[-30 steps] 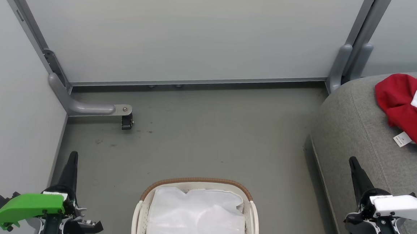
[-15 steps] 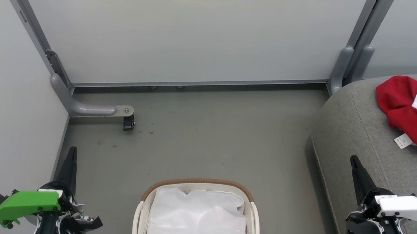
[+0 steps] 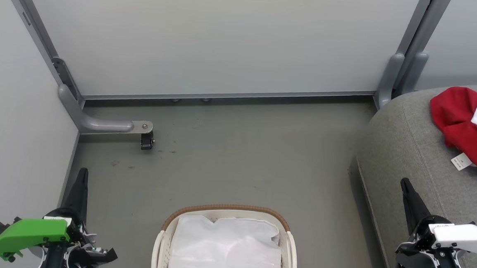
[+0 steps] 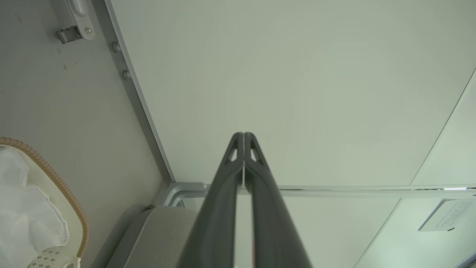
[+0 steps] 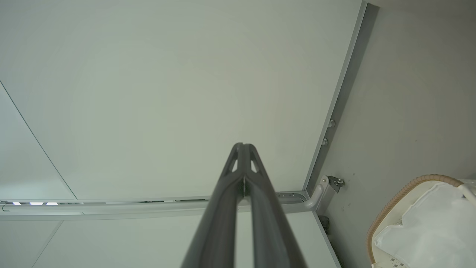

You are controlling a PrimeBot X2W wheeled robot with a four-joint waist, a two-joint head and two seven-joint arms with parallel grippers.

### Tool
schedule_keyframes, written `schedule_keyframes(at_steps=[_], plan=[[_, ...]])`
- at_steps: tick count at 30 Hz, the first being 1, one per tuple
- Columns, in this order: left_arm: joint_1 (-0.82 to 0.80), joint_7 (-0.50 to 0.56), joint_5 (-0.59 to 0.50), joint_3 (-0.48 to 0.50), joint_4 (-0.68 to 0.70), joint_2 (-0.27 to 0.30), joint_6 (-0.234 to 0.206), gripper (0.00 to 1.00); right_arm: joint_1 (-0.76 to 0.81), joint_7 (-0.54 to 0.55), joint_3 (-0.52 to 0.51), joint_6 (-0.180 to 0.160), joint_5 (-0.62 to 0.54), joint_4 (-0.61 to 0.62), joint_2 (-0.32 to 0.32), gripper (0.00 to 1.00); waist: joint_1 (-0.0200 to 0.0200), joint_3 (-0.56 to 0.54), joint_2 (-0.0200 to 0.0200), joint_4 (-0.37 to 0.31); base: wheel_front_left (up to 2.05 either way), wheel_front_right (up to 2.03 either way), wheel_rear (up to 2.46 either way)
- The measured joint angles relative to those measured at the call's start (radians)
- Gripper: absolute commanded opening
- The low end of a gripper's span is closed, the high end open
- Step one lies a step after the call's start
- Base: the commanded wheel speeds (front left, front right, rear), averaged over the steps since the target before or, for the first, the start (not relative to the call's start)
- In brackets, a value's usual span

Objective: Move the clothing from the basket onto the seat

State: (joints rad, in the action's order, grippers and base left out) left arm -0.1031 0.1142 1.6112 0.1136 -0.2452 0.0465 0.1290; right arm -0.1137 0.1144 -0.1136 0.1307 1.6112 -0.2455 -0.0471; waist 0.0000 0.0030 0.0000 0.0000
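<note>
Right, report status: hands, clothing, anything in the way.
Both shut, empty: left hand, right hand. Red clothing on the seat; basket shows white liner, no red. Nothing blocking between basket and seat.

the clothing (image 3: 467, 123) is showing bright red with a white striped panel and a white tag (image 3: 461, 161). the basket (image 3: 159, 245) is looking cream-white, its rim (image 3: 225, 207) woven brown, its liner (image 3: 225, 249) white. the seat (image 3: 403, 144) is appearing light grey.
</note>
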Motion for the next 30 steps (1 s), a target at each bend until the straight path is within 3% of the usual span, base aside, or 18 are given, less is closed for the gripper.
schedule_keyframes(at_steps=[30], plan=[[0.000, 0.000, 0.000, 0.000, 0.000, 0.000, 0.000, 0.00, 0.000, 0.000, 0.000, 0.000, 0.000, 0.000, 0.000, 0.00, 0.0000, 0.000, 0.0000, 0.000, 0.00, 0.00, 0.00]])
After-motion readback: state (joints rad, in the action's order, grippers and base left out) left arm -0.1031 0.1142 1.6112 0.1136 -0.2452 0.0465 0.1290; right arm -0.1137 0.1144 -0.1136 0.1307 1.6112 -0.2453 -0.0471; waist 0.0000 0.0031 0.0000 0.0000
